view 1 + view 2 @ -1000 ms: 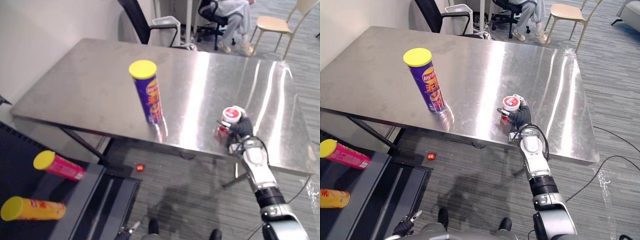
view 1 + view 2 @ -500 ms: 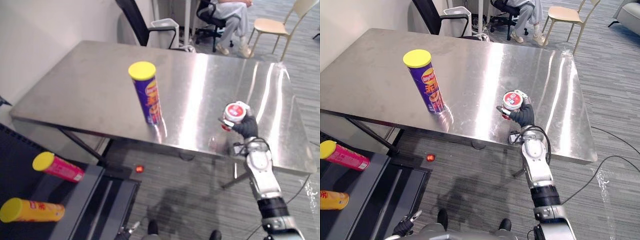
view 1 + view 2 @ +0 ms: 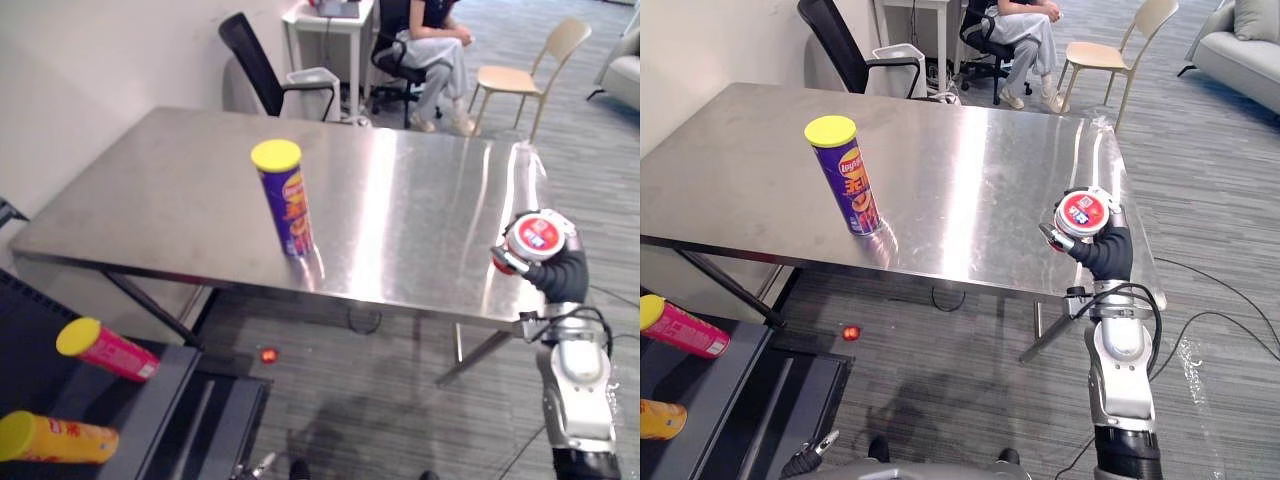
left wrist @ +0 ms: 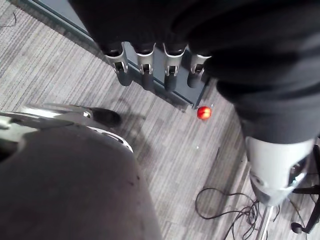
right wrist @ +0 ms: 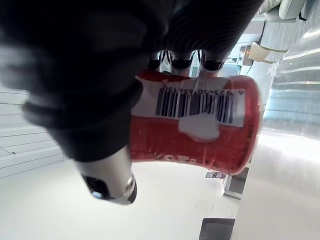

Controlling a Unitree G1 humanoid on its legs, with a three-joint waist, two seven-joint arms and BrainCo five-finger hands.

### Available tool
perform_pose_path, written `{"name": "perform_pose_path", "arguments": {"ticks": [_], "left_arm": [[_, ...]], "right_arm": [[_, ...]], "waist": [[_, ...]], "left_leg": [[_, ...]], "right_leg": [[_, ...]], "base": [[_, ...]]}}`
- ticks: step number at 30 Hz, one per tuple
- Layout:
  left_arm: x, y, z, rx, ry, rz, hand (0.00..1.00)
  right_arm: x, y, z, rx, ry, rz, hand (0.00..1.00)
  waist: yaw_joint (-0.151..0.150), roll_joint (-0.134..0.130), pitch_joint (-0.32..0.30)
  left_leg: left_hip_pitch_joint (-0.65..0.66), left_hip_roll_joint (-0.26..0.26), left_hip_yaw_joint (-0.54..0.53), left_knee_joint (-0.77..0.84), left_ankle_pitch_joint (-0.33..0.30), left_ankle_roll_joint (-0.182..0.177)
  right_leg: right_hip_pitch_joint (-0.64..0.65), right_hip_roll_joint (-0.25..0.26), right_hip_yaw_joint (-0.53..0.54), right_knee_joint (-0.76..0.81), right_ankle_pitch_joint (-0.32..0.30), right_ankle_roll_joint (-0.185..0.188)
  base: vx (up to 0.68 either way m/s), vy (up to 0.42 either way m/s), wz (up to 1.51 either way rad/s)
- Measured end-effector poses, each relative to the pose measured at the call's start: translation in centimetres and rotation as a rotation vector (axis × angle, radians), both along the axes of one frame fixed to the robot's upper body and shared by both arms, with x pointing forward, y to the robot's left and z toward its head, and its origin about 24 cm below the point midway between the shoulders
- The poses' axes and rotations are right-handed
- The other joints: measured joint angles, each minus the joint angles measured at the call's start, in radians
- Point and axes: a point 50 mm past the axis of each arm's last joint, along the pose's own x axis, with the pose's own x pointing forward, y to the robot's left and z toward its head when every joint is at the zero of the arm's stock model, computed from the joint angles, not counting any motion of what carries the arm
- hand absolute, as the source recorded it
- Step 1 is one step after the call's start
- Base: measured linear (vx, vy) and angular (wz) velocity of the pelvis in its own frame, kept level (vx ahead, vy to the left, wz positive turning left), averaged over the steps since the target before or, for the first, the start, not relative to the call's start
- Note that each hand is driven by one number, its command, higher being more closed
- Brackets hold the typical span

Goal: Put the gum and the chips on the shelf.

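Nestling in the right hand (image 3: 1108, 252) (apparently off the table (image 3: 970, 170)) is gum (image 3: 1081, 214).

The gum tub (image 3: 1082, 214), which stood on the table (image 3: 760, 170) near its front edge a second ago, is now lifted clear of the steel. The right hand (image 3: 1106, 252), fingers wrapped round it, holds it higher and farther right, by the table's right edge, with the lid tipped toward the camera.
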Motion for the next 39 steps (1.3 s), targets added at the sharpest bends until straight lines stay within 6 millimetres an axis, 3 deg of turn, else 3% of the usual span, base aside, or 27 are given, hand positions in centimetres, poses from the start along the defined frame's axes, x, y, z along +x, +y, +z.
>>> {"name": "perform_pose_path", "arguments": {"ticks": [7,9,10,12,13,14,15,16,17,18,19,20,21,22,23,24,25,26,27,29,30,35,39], "left_arm": [[-0.1,0.0,0.0,-0.009,-0.002,0.009,0.0],[0.2,0.0,0.1,-0.013,-0.02,0.014,0.0],[0.5,0.0,0.2,-0.014,-0.029,0.011,0.0],[0.9,-0.5,0.2,-0.031,-0.046,0.014,0.0],[0.8,-0.7,0.1,-0.037,-0.044,0.012,0.0],[1.0,-1.0,0.1,-0.04,-0.045,0.006,0.0],[1.3,-0.9,0.1,-0.036,-0.043,0.0,0.0],[2.3,-0.4,0.3,-0.03,-0.06,0.005,0.0],[2.2,-0.5,0.3,-0.034,-0.061,0.012,0.0],[0.6,-1.2,-0.1,-0.056,-0.026,0.04,0.0],[0.1,-1.5,-0.2,-0.066,-0.013,0.051,0.0],[-0.4,-1.5,-0.3,-0.07,-0.001,0.064,0.0],[-0.4,-1.6,-0.3,-0.072,-0.004,0.065,0.0],[-0.4,-1.2,-0.2,-0.073,-0.01,0.073,0.0],[-0.4,-1.0,-0.2,-0.076,-0.016,0.092,0.0],[-0.4,-0.9,-0.2,-0.078,-0.016,0.101,0.0],[-0.6,-1.2,-0.3,-0.093,-0.015,0.107,0.0],[-0.6,-1.5,-0.4,-0.105,-0.011,0.114,0.0],[-0.6,-1.6,-0.4,-0.108,-0.01,0.111,0.0],[-0.4,-1.2,-0.4,-0.097,-0.007,0.107,0.0],[-0.2,-0.8,-0.3,-0.083,-0.005,0.097,0.0],[-1.2,-0.4,-0.5,-0.054,0.05,0.092,0.0],[-1.6,-0.1,-0.5,-0.049,0.055,0.126,0.0]], "right_arm": [[0.1,1.3,-0.8,0.025,0.029,0.068,1.0],[0.5,2.4,-0.9,0.039,0.034,0.116,1.0],[0.8,2.9,-0.8,0.046,0.03,0.137,1.0],[1.7,3.7,0.1,0.038,-0.005,0.173,1.0],[2.0,3.9,0.5,0.035,-0.021,0.181,1.0],[2.3,4.1,1.3,0.036,-0.051,0.186,1.0],[2.4,4.1,1.6,0.035,-0.066,0.18,1.0],[2.6,3.5,2.3,0.032,-0.098,0.146,1.0],[2.9,3.2,2.5,0.031,-0.1,0.133,1.0],[2.8,3.0,2.4,0.04,-0.099,0.108,1.0],[2.5,2.8,2.3,0.038,-0.099,0.102,1.0],[2.2,2.5,2.3,0.036,-0.101,0.089,1.0],[1.9,1.9,2.3,0.034,-0.106,0.066,1.0],[1.8,1.6,2.2,0.047,-0.105,0.048,1.0],[1.7,1.3,2.2,0.052,-0.108,0.036,1.0],[1.6,1.2,2.1,0.06,-0.105,0.029,1.0],[1.4,1.0,1.7,0.07,-0.094,0.017,1.0],[1.2,0.5,1.6,0.072,-0.09,-0.003,1.0],[1.1,0.3,1.6,0.073,-0.09,-0.013,1.0],[1.0,-0.1,1.6,0.08,-0.094,-0.031,1.0],[1.1,0.0,1.5,0.087,-0.089,-0.031,1.0],[1.4,0.7,0.0,0.097,-0.023,-0.032,1.0],[1.5,1.8,-2.0,0.109,0.077,0.01,1.0]], "waist": [[0.008,0.004,0.018],[0.007,0.016,0.024],[0.005,0.016,0.023],[0.016,0.046,0.041],[0.026,0.059,0.049],[0.038,0.074,0.059],[0.031,0.066,0.06],[0.023,0.064,0.083],[0.029,0.063,0.091],[0.032,0.069,0.09],[0.029,0.077,0.087],[0.021,0.084,0.082],[0.011,0.103,0.073],[0.002,0.07,0.073],[0.002,0.074,0.07],[0.001,0.074,0.069],[0.0,0.077,0.069],[-0.002,0.101,0.054],[-0.003,0.105,0.051],[-0.014,0.098,0.044],[-0.017,0.075,0.052],[0.001,0.051,0.053],[0.01,0.033,0.063]], "left_leg": [[-0.082,0.014,-0.053,0.224,-0.098,0.0],[-0.137,0.015,-0.122,0.229,-0.083,-0.006],[-0.178,0.014,-0.187,0.215,-0.049,-0.013],[-0.23,0.019,-0.286,0.137,0.043,-0.019],[-0.236,0.026,-0.296,0.107,0.053,0.013],[-0.25,0.044,-0.263,0.029,0.056,0.201],[-0.272,0.058,-0.14,0.001,-0.046,0.357],[-0.338,0.078,0.012,0.156,-0.04,0.317],[-0.349,0.089,0.07,0.26,-0.026,0.306],[-0.294,0.114,0.192,0.467,-0.017,0.294],[-0.267,0.119,0.217,0.488,-0.04,0.267],[-0.255,0.124,0.233,0.49,-0.044,0.256],[-0.251,0.111,0.261,0.413,-0.004,0.202],[-0.21,0.049,0.246,0.238,0.068,0.157],[-0.193,0.046,0.252,0.22,0.055,0.175],[-0.189,0.061,0.269,0.272,0.015,0.161],[-0.166,0.087,0.279,0.298,-0.026,0.113],[-0.143,0.099,0.297,0.242,-0.032,0.078],[-0.144,0.095,0.305,0.215,-0.039,0.068],[-0.167,0.071,0.367,0.163,-0.045,0.061],[-0.17,0.045,0.372,0.145,-0.038,0.075],[-0.159,-0.025,0.353,0.157,-0.046,0.118],[-0.127,-0.051,0.359,0.093,-0.048,0.127]], "right_leg": [[-0.038,-0.034,0.0,0.203,-0.107,-0.002],[-0.059,-0.037,-0.055,0.24,-0.127,-0.011],[-0.065,-0.033,-0.121,0.245,-0.132,-0.019],[-0.088,-0.025,-0.237,0.289,-0.157,-0.047],[-0.097,-0.018,-0.257,0.305,-0.168,-0.065],[-0.094,0.017,-0.309,0.289,-0.176,-0.091],[-0.077,0.036,-0.354,0.225,-0.174,-0.092],[-0.065,0.004,-0.456,0.212,-0.17,-0.117],[-0.062,-0.013,-0.484,0.235,-0.173,-0.121],[-0.048,-0.049,-0.539,0.277,-0.18,-0.131],[-0.04,-0.052,-0.565,0.282,-0.18,-0.131],[-0.038,-0.055,-0.597,0.287,-0.18,-0.132],[-0.042,-0.063,-0.649,0.29,-0.183,-0.135],[-0.055,-0.073,-0.679,0.247,-0.182,-0.136],[-0.055,-0.07,-0.718,0.225,-0.158,-0.14],[-0.055,-0.069,-0.734,0.222,-0.147,-0.135],[-0.053,-0.064,-0.764,0.225,-0.135,-0.136],[-0.059,-0.066,-0.795,0.237,-0.127,-0.135],[-0.062,-0.067,-0.813,0.243,-0.121,-0.136],[-0.077,-0.104,-0.872,0.28,-0.113,-0.131],[-0.081,-0.135,-0.891,0.306,-0.105,-0.129],[-0.069,-0.234,-0.859,0.381,-0.063,-0.126],[-0.065,-0.215,-0.805,0.318,-0.041,-0.112]], "base": [[-0.04,0.004,0.09],[-0.17,-0.082,0.88],[-0.13,-0.105,1.41],[-0.11,-0.111,1.57],[-0.23,-0.193,1.39],[-0.21,-0.212,1.56],[-0.25,-0.223,2.4],[-0.14,-0.109,2.06],[-0.14,-0.083,2.0],[-0.09,-0.069,1.18],[-0.06,-0.066,1.23],[-0.12,-0.008,1.11],[-0.14,0.046,1.27],[-0.17,0.049,1.2],[-0.11,0.023,0.83],[-0.11,-0.004,0.77],[-0.13,0.084,0.85],[-0.16,0.21,0.8],[-0.13,0.27,0.77],[-0.13,0.281,0.82],[-0.09,0.261,0.61],[-0.06,0.227,0.23],[-0.1,0.075,-0.06]]}}
